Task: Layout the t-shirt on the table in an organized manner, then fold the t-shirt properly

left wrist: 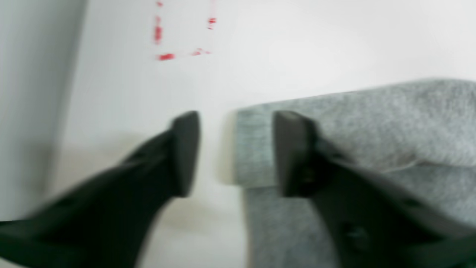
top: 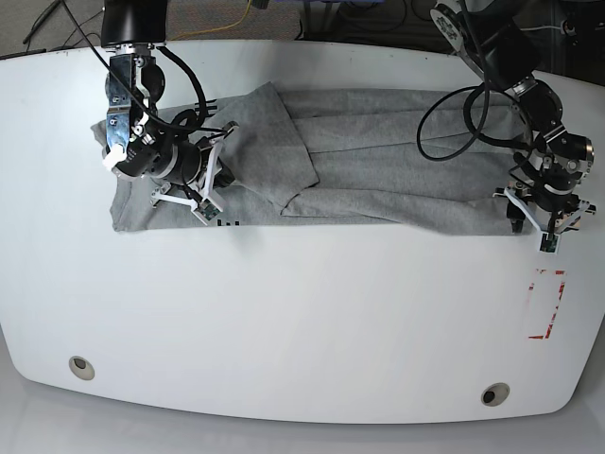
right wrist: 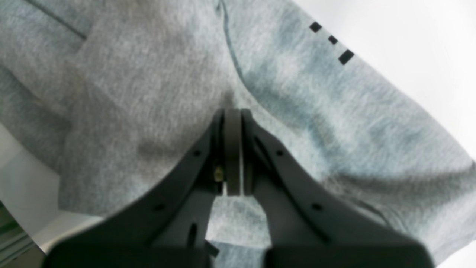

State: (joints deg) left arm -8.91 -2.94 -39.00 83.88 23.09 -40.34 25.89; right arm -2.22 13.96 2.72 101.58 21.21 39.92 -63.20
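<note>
The heather-grey t-shirt [top: 378,161] lies crumpled across the far half of the white table [top: 302,322], with one part folded over its middle. My right gripper [top: 206,187] is at the shirt's left end. In the right wrist view this gripper [right wrist: 232,111] is shut, its tips hovering over the grey t-shirt [right wrist: 148,93] near small black print marks [right wrist: 346,56]. At the shirt's right end my left gripper [top: 541,229] is open. In the left wrist view the left gripper [left wrist: 238,152] straddles a folded edge of the t-shirt [left wrist: 372,119], with one finger [left wrist: 186,152] over bare table.
A red rectangular outline [top: 546,303] marks the table near the right edge, just in front of the left gripper, and shows as the red marks [left wrist: 165,56] in the left wrist view. Two small round holes [top: 81,367] [top: 493,393] sit near the front edge. Cables lie beyond the far edge.
</note>
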